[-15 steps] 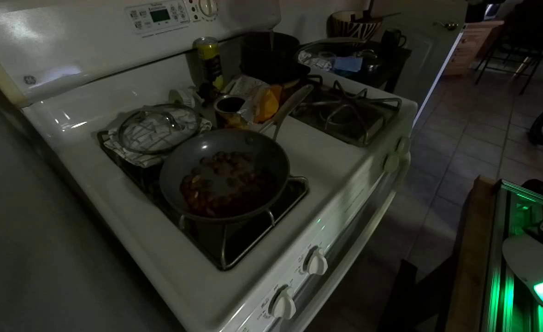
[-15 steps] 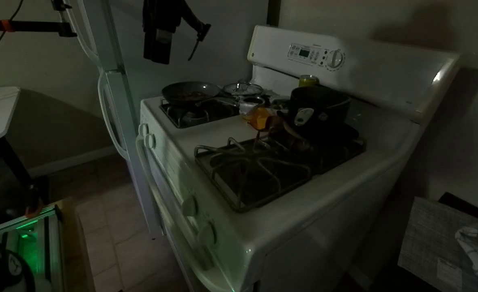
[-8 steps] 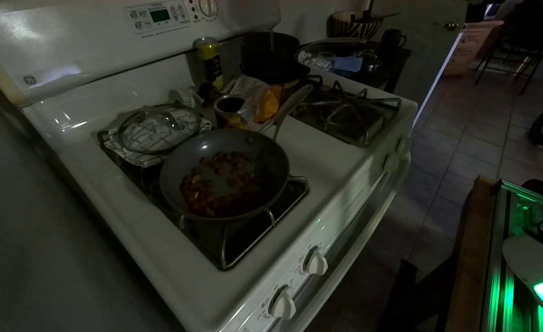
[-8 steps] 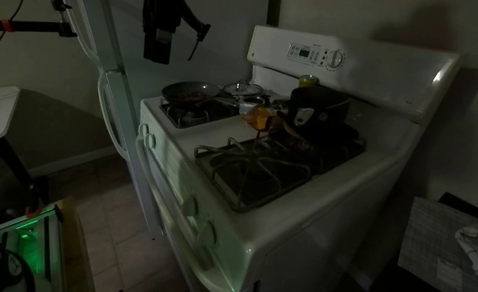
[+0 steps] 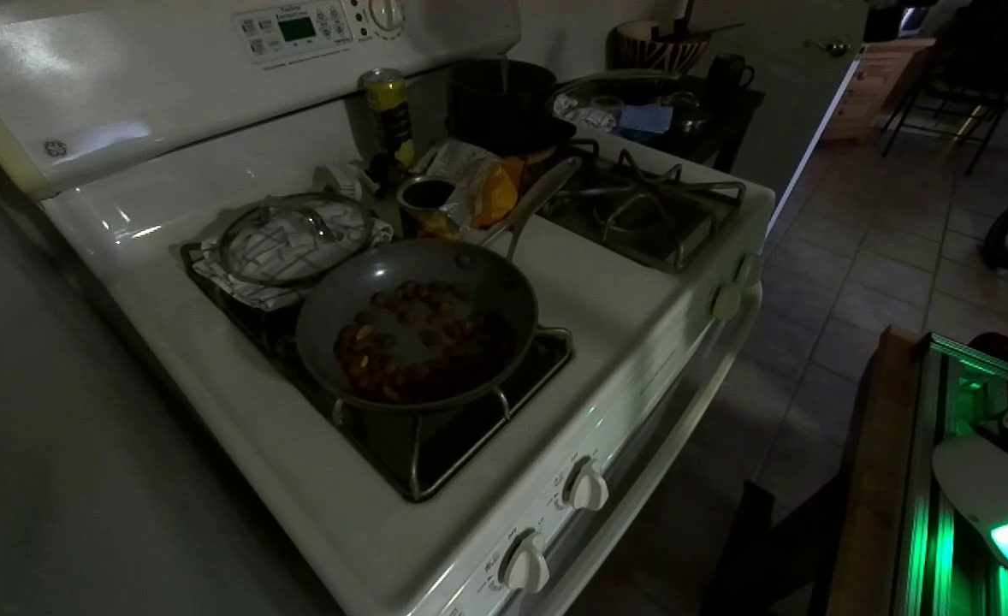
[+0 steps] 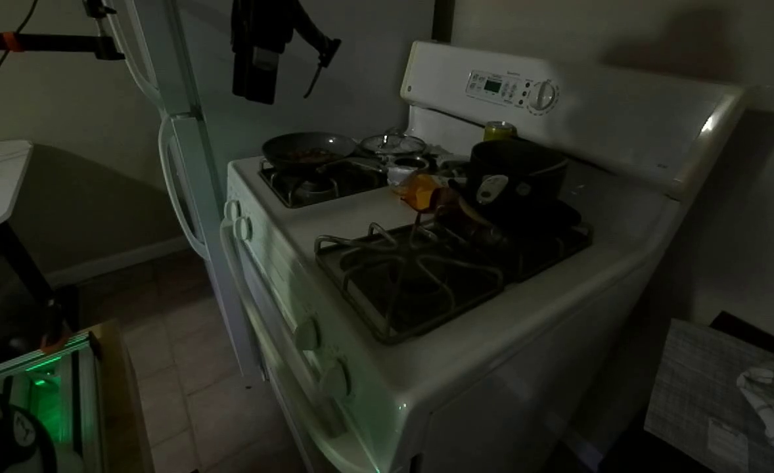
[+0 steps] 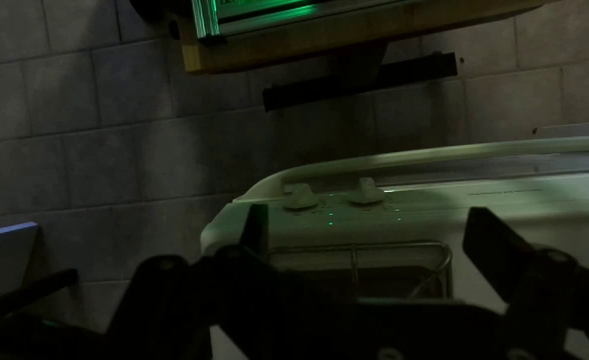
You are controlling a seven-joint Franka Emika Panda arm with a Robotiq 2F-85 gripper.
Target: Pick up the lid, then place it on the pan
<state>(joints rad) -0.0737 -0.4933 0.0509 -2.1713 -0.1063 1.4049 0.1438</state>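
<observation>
The lid (image 5: 297, 248) is round see-through glass with a thin metal rim. It rests on a checkered cloth on the back burner beside the pan and also shows in an exterior view (image 6: 392, 143). The pan (image 5: 384, 267) is dark and shallow with reddish-brown food in it, on the front burner, its handle pointing toward the other burners. It also shows in an exterior view (image 6: 285, 150). My gripper (image 7: 368, 212) is open in the wrist view, its dark fingers wide apart with nothing between them. It is above the stove's front edge; lid and pan are out of the wrist view.
A dark pot (image 6: 518, 172), a yellow can (image 5: 391, 115), an open tin (image 5: 425, 193) and an orange packet (image 5: 497, 190) stand behind the pan handle. A bare grate (image 6: 407, 276) is at the front. A black shape (image 6: 255, 52), possibly my arm, hangs at the top.
</observation>
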